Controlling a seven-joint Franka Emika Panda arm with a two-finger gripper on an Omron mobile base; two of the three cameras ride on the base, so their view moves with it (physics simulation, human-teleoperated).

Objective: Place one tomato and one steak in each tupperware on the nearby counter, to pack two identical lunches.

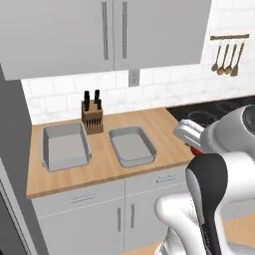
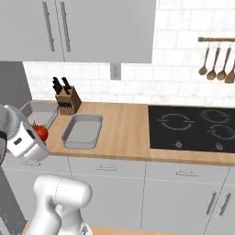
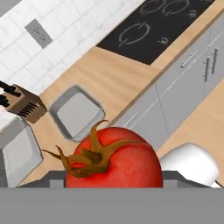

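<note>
hand view, tomato [image 3: 114,158] clamped in claw [image 3: 114,180]

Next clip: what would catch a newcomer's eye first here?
The glossy red tomato looms right at the end effector in the hand view, carried in front of the wooden counter. Beyond it, two grey tupperware containers, one beside the other, sit with nothing in them, flanking a knife block.

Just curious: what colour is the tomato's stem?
Brownish-orange, on the red tomato; hand view shows it best.
</note>
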